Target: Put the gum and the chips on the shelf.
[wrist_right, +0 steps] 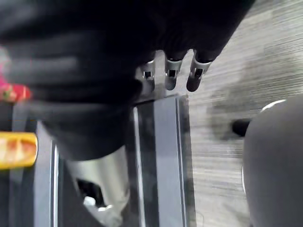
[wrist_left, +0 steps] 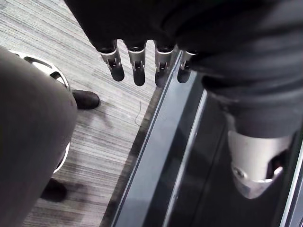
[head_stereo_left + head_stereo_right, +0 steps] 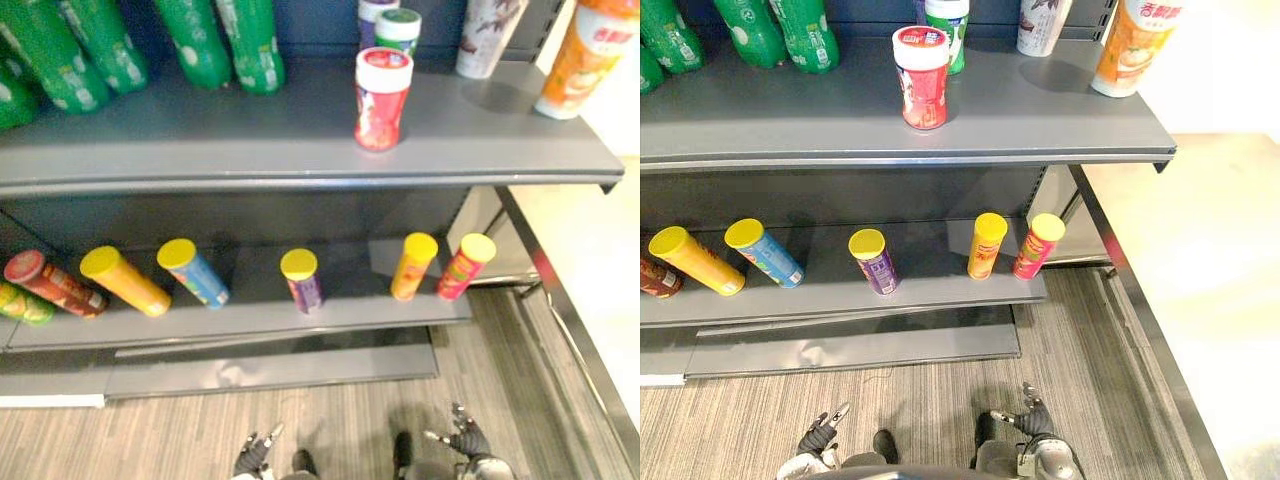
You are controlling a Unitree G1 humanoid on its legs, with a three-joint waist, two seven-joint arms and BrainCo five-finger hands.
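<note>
Now, left hand [image 3: 252,458]: low at 7 o'clock in the eye views, above the striped floor [image 3: 330,420]; its fingers [image 2: 137,66] hang straight and loose and hold nothing.
Right hand [image 3: 468,440]: low at 5 o'clock, also above the floor; fingers [image 1: 171,75] are relaxed, nothing between them.
Gum tub [image 3: 381,100]: red with a white lid, upright on the upper shelf [image 3: 250,135], at 12 o'clock, near the front edge.
Gum tub [image 3: 398,30]: white with a green lid, upright just behind the red gum tub, deeper on the same shelf.
Lids: both are closed, so I cannot see what is inside.
Green bottles [image 3: 200,40]: a row at 10 to 11 o'clock on the upper shelf.
Orange cup [image 3: 585,55]: at 2 o'clock, at the right end of the upper shelf, with a white cup [image 3: 488,35] beside it.
Lower shelf [image 3: 250,318]: it carries a spaced row of yellow-lidded cans: yellow can [image 3: 125,280], blue can [image 3: 193,272], purple can [image 3: 301,279], orange can [image 3: 413,265] and pink-red can [image 3: 465,265]; at 9 o'clock is a dark red can [image 3: 55,283] with a red lid.
</note>
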